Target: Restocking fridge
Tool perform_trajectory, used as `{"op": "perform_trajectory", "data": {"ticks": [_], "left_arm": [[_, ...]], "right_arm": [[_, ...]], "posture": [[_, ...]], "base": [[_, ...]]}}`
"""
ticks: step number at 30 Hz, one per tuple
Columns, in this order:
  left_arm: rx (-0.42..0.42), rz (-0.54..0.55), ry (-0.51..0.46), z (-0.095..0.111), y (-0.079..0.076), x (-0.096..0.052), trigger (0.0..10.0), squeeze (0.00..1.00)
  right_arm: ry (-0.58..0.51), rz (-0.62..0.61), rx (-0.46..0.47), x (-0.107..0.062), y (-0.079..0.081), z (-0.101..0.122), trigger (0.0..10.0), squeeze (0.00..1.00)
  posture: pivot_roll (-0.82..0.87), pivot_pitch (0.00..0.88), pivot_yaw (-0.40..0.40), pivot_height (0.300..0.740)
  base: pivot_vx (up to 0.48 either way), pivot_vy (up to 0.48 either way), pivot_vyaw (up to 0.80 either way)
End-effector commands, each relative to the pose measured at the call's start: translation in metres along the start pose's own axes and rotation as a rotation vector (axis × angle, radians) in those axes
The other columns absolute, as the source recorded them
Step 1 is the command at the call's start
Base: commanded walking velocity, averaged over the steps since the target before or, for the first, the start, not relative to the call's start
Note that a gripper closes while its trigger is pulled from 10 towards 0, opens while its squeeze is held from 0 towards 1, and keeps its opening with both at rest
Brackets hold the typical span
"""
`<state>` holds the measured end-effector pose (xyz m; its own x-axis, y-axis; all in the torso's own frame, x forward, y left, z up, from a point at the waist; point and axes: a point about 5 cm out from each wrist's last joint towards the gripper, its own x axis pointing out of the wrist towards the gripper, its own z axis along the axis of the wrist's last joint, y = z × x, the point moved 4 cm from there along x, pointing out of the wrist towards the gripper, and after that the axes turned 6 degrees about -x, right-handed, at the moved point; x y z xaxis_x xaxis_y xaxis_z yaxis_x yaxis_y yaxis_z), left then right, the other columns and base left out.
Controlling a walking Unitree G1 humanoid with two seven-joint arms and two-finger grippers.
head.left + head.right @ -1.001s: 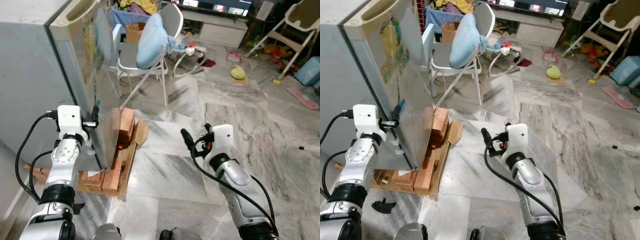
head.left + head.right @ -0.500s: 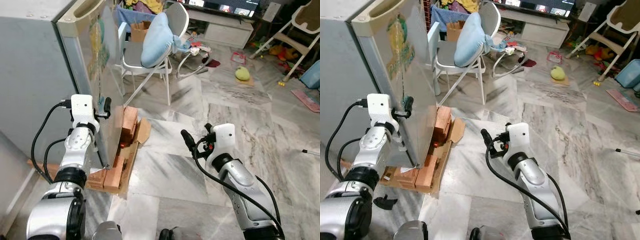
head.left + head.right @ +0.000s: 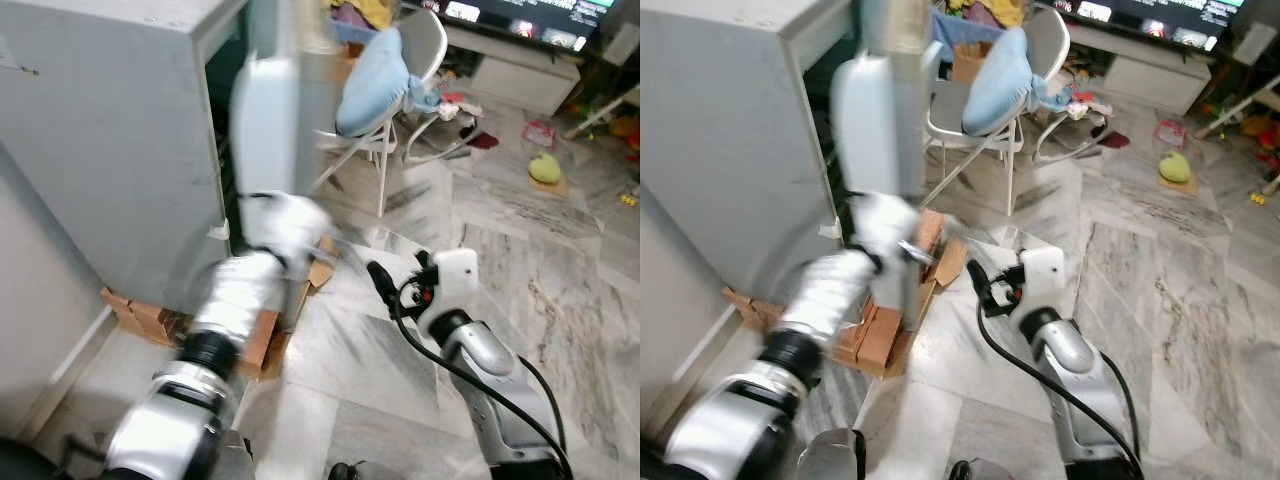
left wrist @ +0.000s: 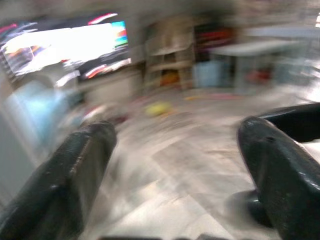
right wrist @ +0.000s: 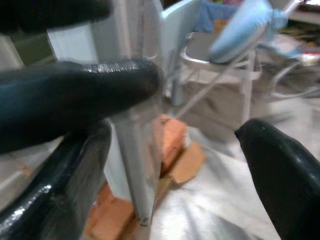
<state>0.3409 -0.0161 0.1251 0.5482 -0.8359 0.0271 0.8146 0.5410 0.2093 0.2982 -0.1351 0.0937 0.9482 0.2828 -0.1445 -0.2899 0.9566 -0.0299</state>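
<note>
- Fridge [image 3: 110,130] stands grey at the robot's left, and its door [image 3: 275,110] is swung out edge-on toward the room, a dark gap showing between door and cabinet.
- Left arm is up at the door's lower part, a smear of silver and white from motion blur; the left gripper [image 4: 175,165] has its two black fingers [image 4: 75,175] spread wide with nothing between them, the wrist view looking out over marble floor toward a bright screen.
- Where exactly the left gripper meets the door I cannot tell, the blur swallows it.
- Right gripper [image 3: 395,285] hangs low over the marble floor [image 3: 560,270], just to the right of the door's bottom edge and apart from it, its fingers [image 5: 280,165] parted and holding nothing.
- Seen from the right wrist, the door's lower corner sits just ahead, with orange bricks [image 5: 172,137] and flattened cardboard [image 3: 320,272] underneath.
- Those bricks and cardboard pack the base of the fridge on the floor, some poking out at the left corner [image 3: 135,315] too.
- Beyond the door stands a white folding chair [image 3: 425,45] with a pale blue cushion [image 3: 370,80] leaning on its seat.
- Farther back, a low TV stand [image 3: 525,70] runs along the wall, and a yellow-green toy [image 3: 543,167] lies on the floor to the right.
</note>
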Motion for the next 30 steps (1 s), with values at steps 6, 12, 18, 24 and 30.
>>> {"op": "perform_trajectory", "data": {"ticks": [6, 12, 18, 24, 30], "left_arm": [[0.031, 0.151, 0.191, -0.048, 0.027, -0.032, 10.0, 0.0], [0.057, 0.289, 0.3, -0.065, 0.063, -0.074, 10.0, 0.0], [0.025, 0.39, 0.273, -0.065, 0.076, -0.088, 10.0, 0.0], [-0.031, 0.463, 0.275, -0.073, 0.078, -0.104, 10.0, 0.0], [-0.081, 0.54, 0.273, -0.082, 0.073, -0.133, 10.0, 0.0]], "right_arm": [[-0.057, -0.032, 0.002, -0.002, -0.005, 0.01, 10.0, 0.0], [-0.09, -0.036, 0.003, 0.0, -0.005, 0.014, 10.0, 0.0], [-0.101, -0.044, 0.002, 0.002, -0.003, 0.016, 10.0, 0.0], [-0.112, -0.055, -0.008, 0.002, -0.006, 0.018, 10.0, 0.0], [-0.119, -0.078, -0.023, 0.003, -0.009, 0.018, 10.0, 0.0]], "posture": [[-0.06, 0.055, -0.111, 0.74], [-0.04, 0.054, -0.112, 0.74], [-0.04, 0.05, -0.114, 0.74], [-0.05, 0.047, -0.109, 0.74], [-0.05, 0.043, -0.101, 0.74]], "base": [[0.0, 0.0, 0.0], [0.0, 0.0, 0.0], [0.148, 0.0, -0.27], [0.39, -0.274, -0.76], [0.38, -0.289, -0.48]]}}
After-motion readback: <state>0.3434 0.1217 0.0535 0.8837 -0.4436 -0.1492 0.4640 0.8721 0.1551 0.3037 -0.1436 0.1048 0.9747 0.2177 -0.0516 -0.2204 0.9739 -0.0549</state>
